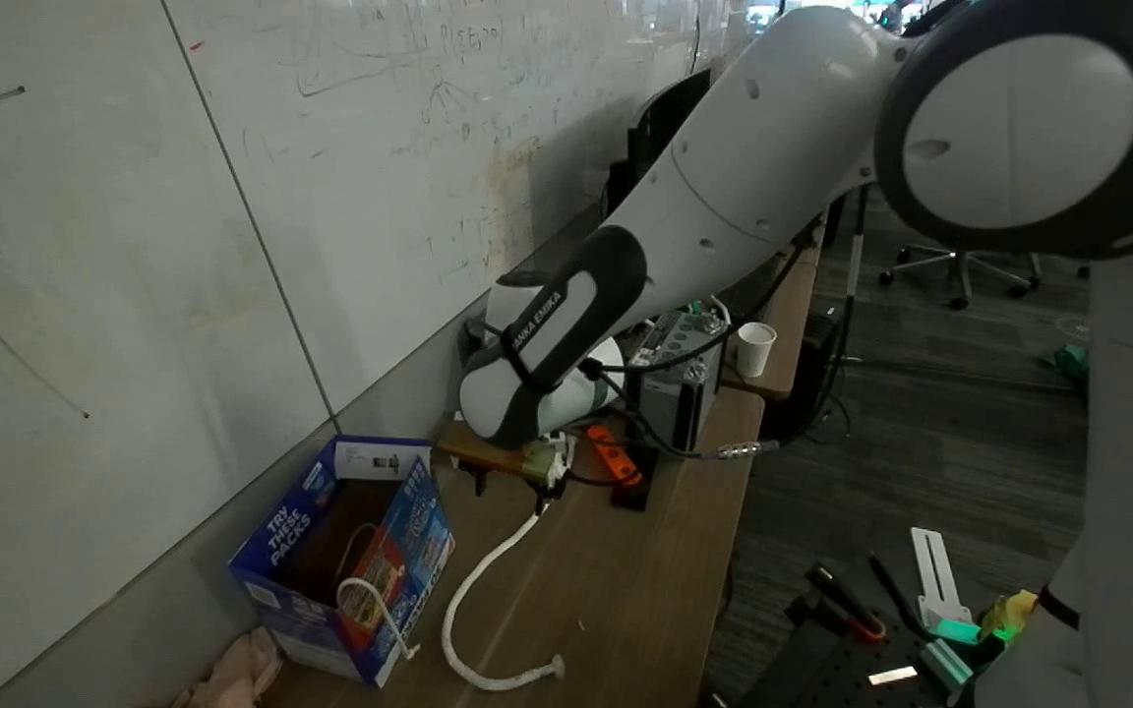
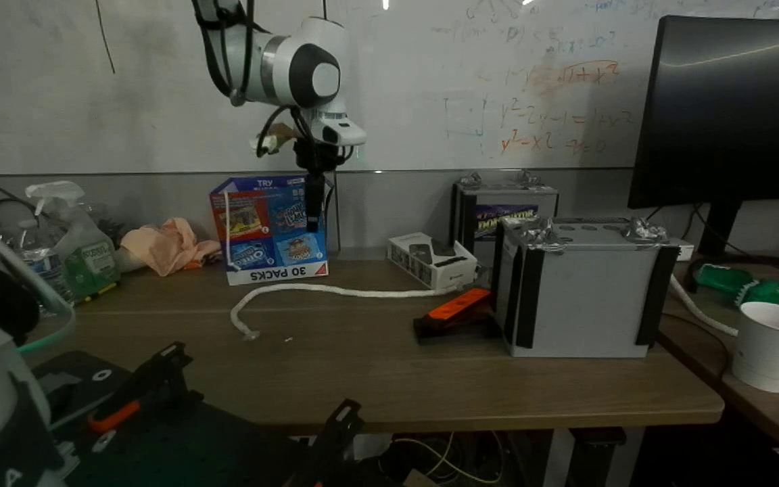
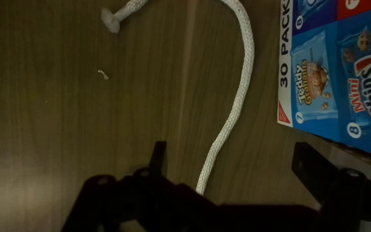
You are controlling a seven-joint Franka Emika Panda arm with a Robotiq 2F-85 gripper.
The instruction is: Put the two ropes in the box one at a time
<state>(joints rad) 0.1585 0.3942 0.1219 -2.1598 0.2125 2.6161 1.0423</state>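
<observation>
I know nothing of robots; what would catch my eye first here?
Probably the large white jointed robot arm, leaning over the brown wooden desk. Below its open black gripper, a long white braided rope curves across the desk. Nearby, another white rope hangs over the edge of a blue rectangular cardboard box.

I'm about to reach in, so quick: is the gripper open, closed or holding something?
Black two-fingered gripper: open, holding nothing.

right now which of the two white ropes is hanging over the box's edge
The rope draped over the rim of the box, one end dangling down its 30 PACKS side. The other rope lies outside it, curving along the tabletop.
</observation>
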